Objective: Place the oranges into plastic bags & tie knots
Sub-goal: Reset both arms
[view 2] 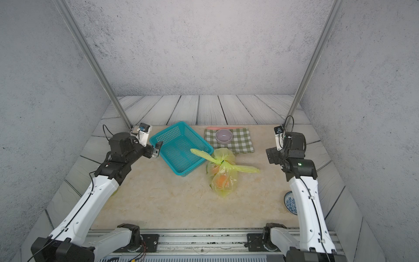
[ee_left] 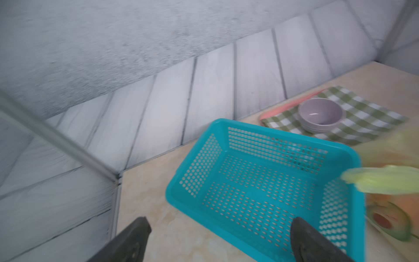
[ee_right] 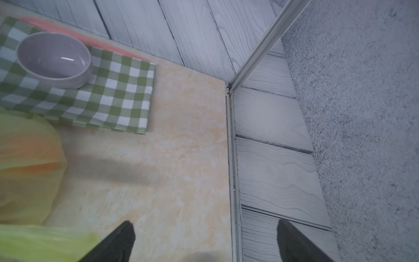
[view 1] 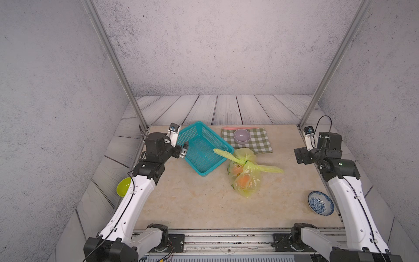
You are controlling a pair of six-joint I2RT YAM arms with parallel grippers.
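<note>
- Bag of thin translucent yellow-green plastic (view 1: 248, 189) lies tied on beige tabletop (view 1: 192, 204), just beside teal mesh plastic basket (view 1: 204, 149); we see round orange fruits (view 1: 243, 181) inside.
- Twisted handle knot (view 1: 244, 162): ends stick out sideways.
- Left gripper (ee_left: 218, 223): wide apart, empty, high above the table.
- Right gripper (ee_right: 205, 223): wide apart, empty, well apart from bag.

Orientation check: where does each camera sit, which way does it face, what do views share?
Top views: high behind the base, looking down over the table; left arm and right arm show.
Left wrist: on left arm, facing the teal basket; open left hand shows.
Right wrist: on right arm, facing the table's far right corner; open right hand shows.
Shared: all show yellow-green bag, checked cloth and grey bowl.
</note>
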